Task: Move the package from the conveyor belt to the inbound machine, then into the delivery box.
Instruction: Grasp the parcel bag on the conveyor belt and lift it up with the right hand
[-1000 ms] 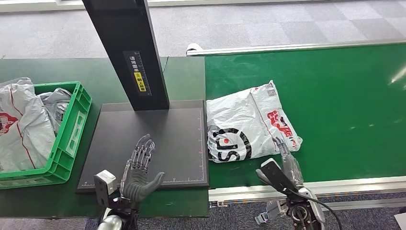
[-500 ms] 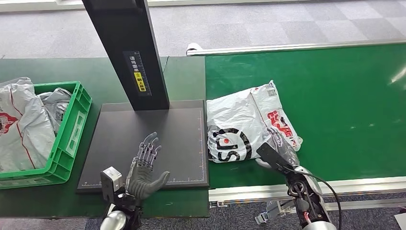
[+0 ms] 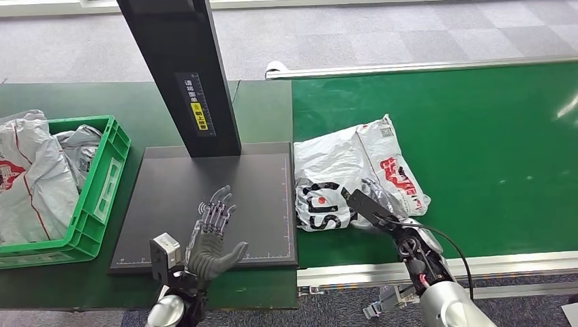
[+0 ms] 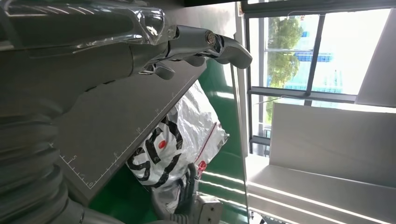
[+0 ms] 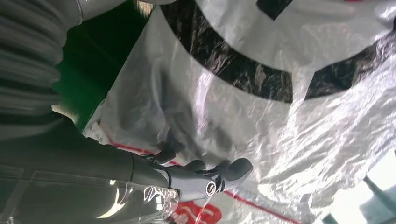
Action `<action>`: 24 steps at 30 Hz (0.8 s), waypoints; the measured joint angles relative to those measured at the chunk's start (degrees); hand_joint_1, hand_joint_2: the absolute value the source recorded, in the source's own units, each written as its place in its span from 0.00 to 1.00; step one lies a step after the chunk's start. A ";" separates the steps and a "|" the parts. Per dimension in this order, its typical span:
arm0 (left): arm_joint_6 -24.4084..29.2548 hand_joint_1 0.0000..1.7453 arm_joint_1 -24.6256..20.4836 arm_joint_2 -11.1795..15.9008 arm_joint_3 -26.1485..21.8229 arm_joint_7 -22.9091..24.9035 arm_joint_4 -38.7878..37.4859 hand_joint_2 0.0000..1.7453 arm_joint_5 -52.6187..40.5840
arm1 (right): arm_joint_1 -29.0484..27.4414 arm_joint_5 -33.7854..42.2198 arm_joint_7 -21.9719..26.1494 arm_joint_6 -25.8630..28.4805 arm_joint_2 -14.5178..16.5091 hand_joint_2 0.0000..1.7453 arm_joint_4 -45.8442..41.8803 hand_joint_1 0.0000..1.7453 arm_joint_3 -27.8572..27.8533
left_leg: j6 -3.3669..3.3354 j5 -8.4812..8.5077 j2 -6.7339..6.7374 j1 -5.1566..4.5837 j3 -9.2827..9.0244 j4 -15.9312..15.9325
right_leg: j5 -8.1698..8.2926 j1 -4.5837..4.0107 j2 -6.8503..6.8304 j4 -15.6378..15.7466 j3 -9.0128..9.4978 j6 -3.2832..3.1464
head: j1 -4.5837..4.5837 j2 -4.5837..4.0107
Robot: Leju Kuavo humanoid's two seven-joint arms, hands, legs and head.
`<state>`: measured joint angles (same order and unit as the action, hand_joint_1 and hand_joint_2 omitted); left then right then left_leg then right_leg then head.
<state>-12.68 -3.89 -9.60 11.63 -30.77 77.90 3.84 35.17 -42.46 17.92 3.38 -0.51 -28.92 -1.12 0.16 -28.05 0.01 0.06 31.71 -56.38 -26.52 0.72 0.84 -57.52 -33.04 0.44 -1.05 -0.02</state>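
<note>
Right hand [image 3: 379, 197] has advanced from the belt's near edge onto the package [image 3: 354, 174]; fingers spread, resting on the plastic, nothing gripped. Left hand [image 3: 213, 231] has crept forward over the scanner plate [image 3: 204, 177], open, fingers apart. One package: crinkled white poly mailer, glossy, black lettering and red print, lying flat on the green conveyor belt [image 3: 477, 136], its edge just beside the matte dark plate. One black post [image 3: 180, 75] rises from the plate. One green slatted plastic crate [image 3: 99, 197] holds several grey-white bagged parcels [image 3: 31, 177].
</note>
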 joint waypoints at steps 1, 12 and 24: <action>0.01 0.00 -0.17 0.00 0.07 0.02 -0.07 1.00 0.05 | 0.34 -0.17 -0.55 -0.31 0.40 1.00 0.89 0.00 0.24 | 0.00 0.00 0.00 0.00 0.00 0.00 | 0.00 0.00 0.00 0.00 0.00 0.00 | 0.00 0.00; 0.69 0.00 -1.32 0.38 1.37 0.37 -1.29 1.00 0.88 | 1.47 -0.63 -4.87 -3.16 3.23 1.00 7.17 0.00 1.43 | 0.00 0.00 0.01 0.01 -0.07 0.00 | 0.00 -0.01 0.01 0.00 0.03 0.00 | 0.01 0.00; 1.31 0.00 -2.11 0.48 2.56 0.63 -2.41 1.00 1.56 | 2.11 3.50 -3.15 -5.28 3.88 1.00 8.74 1.00 0.68 | 0.02 -0.02 0.07 0.01 -0.46 0.00 | -0.01 -0.02 0.04 0.01 0.40 -0.01 | 0.02 0.00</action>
<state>-11.38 -6.00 -9.12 14.19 -30.14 75.49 5.40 37.28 -38.96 14.77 -1.90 3.38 -20.17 -0.44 0.18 -28.08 0.07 0.07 31.25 -56.37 -26.53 0.70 0.88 -57.51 -32.64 0.43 -1.03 -0.02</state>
